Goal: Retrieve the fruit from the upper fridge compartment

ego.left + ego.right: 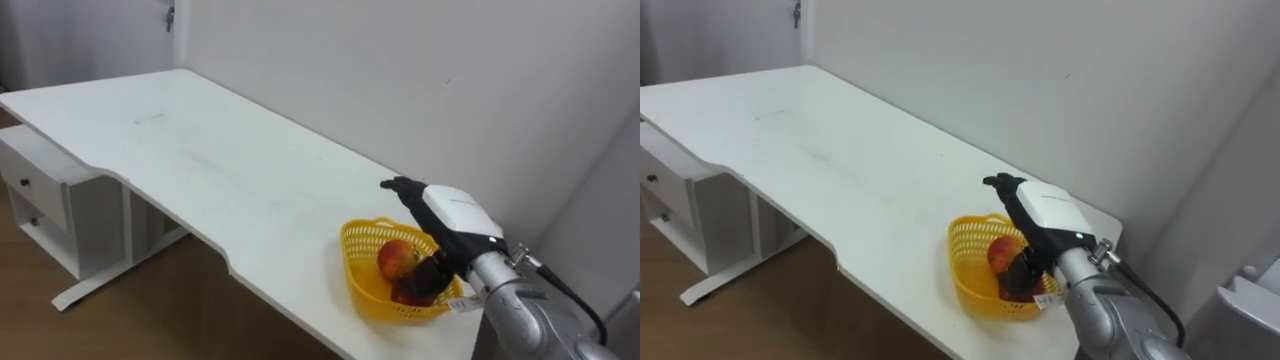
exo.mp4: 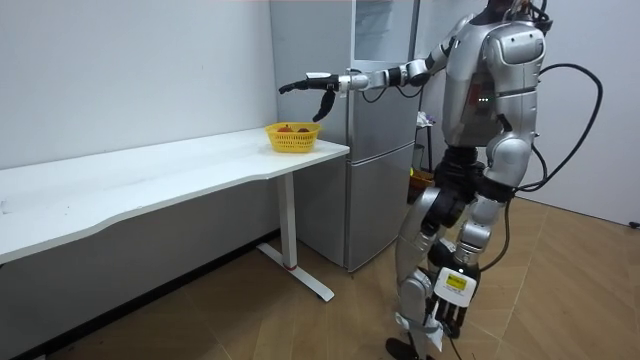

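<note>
Head eyes above table (image 1: 200, 170), room camera afar

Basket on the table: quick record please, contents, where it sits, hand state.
basket: yellow, upright, at the end of the white table next to the fridge
contents: red-yellow fruit
right hand: open, over the basket, thumb hanging down
left hand: low at the robot's side
</note>
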{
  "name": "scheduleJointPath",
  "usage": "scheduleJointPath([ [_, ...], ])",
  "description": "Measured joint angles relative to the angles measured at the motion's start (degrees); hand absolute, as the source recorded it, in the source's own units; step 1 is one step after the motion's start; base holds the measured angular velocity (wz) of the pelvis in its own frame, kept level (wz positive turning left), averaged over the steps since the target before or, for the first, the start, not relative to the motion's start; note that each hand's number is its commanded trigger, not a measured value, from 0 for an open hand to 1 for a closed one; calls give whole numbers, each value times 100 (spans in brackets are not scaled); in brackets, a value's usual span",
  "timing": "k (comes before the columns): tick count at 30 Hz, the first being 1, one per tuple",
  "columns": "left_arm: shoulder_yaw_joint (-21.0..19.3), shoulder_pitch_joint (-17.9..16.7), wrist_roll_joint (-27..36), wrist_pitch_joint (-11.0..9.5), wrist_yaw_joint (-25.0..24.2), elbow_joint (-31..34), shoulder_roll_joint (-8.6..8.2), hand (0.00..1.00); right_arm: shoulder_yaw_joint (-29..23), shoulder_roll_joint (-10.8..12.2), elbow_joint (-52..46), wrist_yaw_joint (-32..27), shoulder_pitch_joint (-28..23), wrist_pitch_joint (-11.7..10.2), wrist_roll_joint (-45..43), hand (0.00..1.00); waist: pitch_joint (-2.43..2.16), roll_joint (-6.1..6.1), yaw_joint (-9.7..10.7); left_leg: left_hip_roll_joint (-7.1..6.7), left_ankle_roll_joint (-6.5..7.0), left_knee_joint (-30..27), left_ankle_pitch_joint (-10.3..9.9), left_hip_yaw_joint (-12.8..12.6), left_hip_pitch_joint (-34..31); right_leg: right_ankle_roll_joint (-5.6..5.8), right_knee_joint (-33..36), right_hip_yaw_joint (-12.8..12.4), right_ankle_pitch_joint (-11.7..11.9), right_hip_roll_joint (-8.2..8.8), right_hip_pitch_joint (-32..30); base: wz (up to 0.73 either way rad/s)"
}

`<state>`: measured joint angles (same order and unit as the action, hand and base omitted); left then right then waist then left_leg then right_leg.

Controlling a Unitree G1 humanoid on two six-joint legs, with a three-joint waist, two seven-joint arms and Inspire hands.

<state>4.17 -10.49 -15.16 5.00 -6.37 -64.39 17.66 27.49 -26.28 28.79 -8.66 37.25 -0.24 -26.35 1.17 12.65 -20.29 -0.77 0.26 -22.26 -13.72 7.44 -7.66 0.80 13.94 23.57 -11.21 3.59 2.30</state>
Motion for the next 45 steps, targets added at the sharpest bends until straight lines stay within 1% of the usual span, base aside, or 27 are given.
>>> scheduleJointPath([
  [3, 1, -8, 0, -1, -1, 0, 8, 0, -1, 0, -8, 0, 0, -1, 37, 0, 13, -15, 21, 4, 0, 27, 0, -34, 27, 0, -1, -34, 0, 2, -1, -5],
  [4, -4, -22, 2, -4, -3, 1, 8, 0, -17, 0, -29, -1, 0, -6, 36, 0, 4, -4, 66, 1, 0, 33, 0, -34, 23, 0, -1, -46, 0, 3, -2, 0],
  [5, -6, -29, 1, -6, -3, 1, 8, 0, -75, 0, -31, -1, 0, -43, 37, 0, 16, -20, 113, 0, 1, 39, 0, -39, 22, 0, -1, -76, 0, 3, -6, 0],
  [6, -6, -28, 0, -8, -3, 1, 7, 0, -123, 0, -32, -2, 0, -56, 41, 0, 12, -15, 124, 2, 1, 42, 0, -51, 23, 0, -3, -85, 0, 4, -11, -6],
  [9, -91, -32, -2, -36, -7, 9, -7, 0, -489, -4, -221, -16, -2, -96, 138, 0, 17, -21, 269, 3, 3, 59, -1, -78, 15, 0, -28, -125, 0, 3, -23, -5],
  [10, -157, -42, -3, -36, -15, 19, -18, 0, -647, -18, -458, -21, -2, -109, 162, 0, 33, -43, 322, 5, 4, 60, -2, -81, 17, 0, -34, -134, 0, 0, -27, -5],
  [12, -169, -36, -8, -36, -33, 64, -23, 0, -878, -66, -747, -92, -2, -233, 294, 0, 51, -112, 445, 13, 4, 71, -2, -112, 52, 0, -40, -163, 1, -5, -16, -7],
  [14, -171, -36, -13, -50, -32, 123, -72, 0, -1034, -68, -842, -134, -3, -284, 355, 0, 57, -177, 489, 16, 8, 83, -5, -151, 95, 0, -52, -219, 2, -9, 8, -13],
  [16, -170, -61, -13, -94, -8, 136, -132, 0, -1127, -68, -942, -207, -4, -298, 364, 0, 46, -262, 544, 21, 14, 137, -8, -230, 174, 0, -97, -274, 4, -6, 51, -19],
  [18, -171, -166, -13, -132, 0, 193, -181, 0, -1197, -69, -1202, -335, -48, -354, 363, 0, -23, -416, 672, 23, 22, 205, -11, -288, 244, 10, -125, -318, 20, -2, 71, -14],
  [19, -171, -172, -13, -132, 0, 201, -185, 0, -1209, -69, -1276, -359, -51, -369, 366, 0, -43, -440, 719, 21, 23, 227, -9, -290, 260, 10, -125, -323, 20, 0, 75, -10],
  [21, -170, -199, -10, -132, 2, 199, -208, 0, -1275, -69, -1530, -434, -97, -465, 552, 0, -47, -602, 804, 36, 32, 341, 6, -399, 437, 10, -132, -426, 20, 5, 155, -20],
  [22, -170, -202, -11, -135, 5, 198, -212, 0, -1317, -69, -1631, -442, -165, -472, 593, 0, -65, -636, 839, 37, 36, 378, 10, -414, 475, 11, -132, -447, 20, 8, 176, -12],
  [23, -171, -255, -10, -150, 35, 194, -215, 0, -1378, -78, -1831, -455, -289, -508, 621, 0, -91, -676, 946, 30, 45, 472, 43, -419, 544, 16, -130, -457, 17, 24, 220, 0],
  [24, -180, -259, -13, -161, 71, 194, -215, 0, -1439, -89, -2022, -494, -407, -533, 659, 0, -97, -689, 1063, 16, 43, 583, 83, -421, 626, 23, -133, -465, 12, 36, 252, 0],
  [26, -216, -239, -51, -165, 73, 192, -224, 0, -1680, -84, -2525, -524, -718, -525, 687, 0, -101, -701, 1143, 37, 38, 662, 98, -500, 705, 23, -143, -524, 12, 29, 249, -15],
  [27, -216, -242, -47, -165, 73, 189, -236, 0, -1728, -79, -2675, -533, -792, -532, 716, 0, -95, -712, 1165, 46, 37, 667, 98, -556, 737, 23, -143, -571, 12, 24, 250, -35],
  [29, -218, -264, -47, -168, 81, 175, -301, 0, -1827, -79, -3103, -598, -940, -568, 796, 0, -78, -786, 1267, 71, 38, 717, 98, -728, 838, 23, -145, -707, 13, 14, 261, -40],
  [32, -217, -220, -21, -170, 134, 182, -304, 0, -1856, -76, -3464, -740, -1062, -649, 805, 0, -63, -842, 1428, 106, 36, 808, 97, -889, 943, 21, -152, -828, 15, -9, 264, -29],
  [34, -218, -169, -14, -171, 169, 179, -345, 0, -2022, 32, -3765, -819, -1385, -732, 808, 0, -97, -882, 1500, 104, 37, 868, 97, -919, 1018, 23, -165, -874, 16, -13, 303, -10],
  [35, -217, -182, -14, -172, 198, 180, -385, 0, -2120, 176, -3940, -906, -1610, -767, 822, 0, -115, -916, 1549, 102, 39, 880, 96, -925, 1069, 29, -194, -876, 19, -15, 359, -7],
  [37, -219, -183, -12, -172, 235, 193, -443, 0, -2294, 348, -4117, -1013, -1909, -808, 881, 0, -116, -960, 1595, 103, 39, 912, 95, -972, 1135, 35, -247, -924, 26, -24, 412, -10],
  [38, -223, -180, -12, -172, 263, 193, -484, 0, -2445, 451, -4154, -1087, -2066, -849, 932, 0, -117, -991, 1673, 103, 40, 917, 95, -974, 1137, 36, -246, -925, 28, -23, 411, 0],
  [40, -223, -196, -12, -178, 362, 192, -542, 0, -2618, 520, -4165, -1246, -2303, -849, 1046, 0, -129, -1032, 1740, 109, 39, 937, 95, -993, 1141, 35, -242, -941, 29, -25, 399, -5],
  [41, -212, -168, -9, -189, 379, 192, -558, 0, -2740, 600, -4225, -1339, -2512, -843, 1106, 0, -169, -1045, 1827, 113, 38, 955, 96, -1014, 1140, 34, -229, -980, 29, -32, 358, -15],
  [42, -192, -206, -10, -207, 380, 186, -568, 0, -2829, 687, -4320, -1445, -2690, -848, 1097, 0, -170, -1102, 1854, 119, 37, 965, 96, -1048, 1155, 33, -226, -1030, 30, -42, 355, -17],
  [45, -183, -244, -15, -251, 437, 149, -573, 0, -3005, 778, -4479, -1688, -3088, -852, 1041, 0, -173, -1168, 1977, 122, 27, 1064, 108, -1104, 1233, 33, -221, -1107, 29, -52, 361, -15],
])
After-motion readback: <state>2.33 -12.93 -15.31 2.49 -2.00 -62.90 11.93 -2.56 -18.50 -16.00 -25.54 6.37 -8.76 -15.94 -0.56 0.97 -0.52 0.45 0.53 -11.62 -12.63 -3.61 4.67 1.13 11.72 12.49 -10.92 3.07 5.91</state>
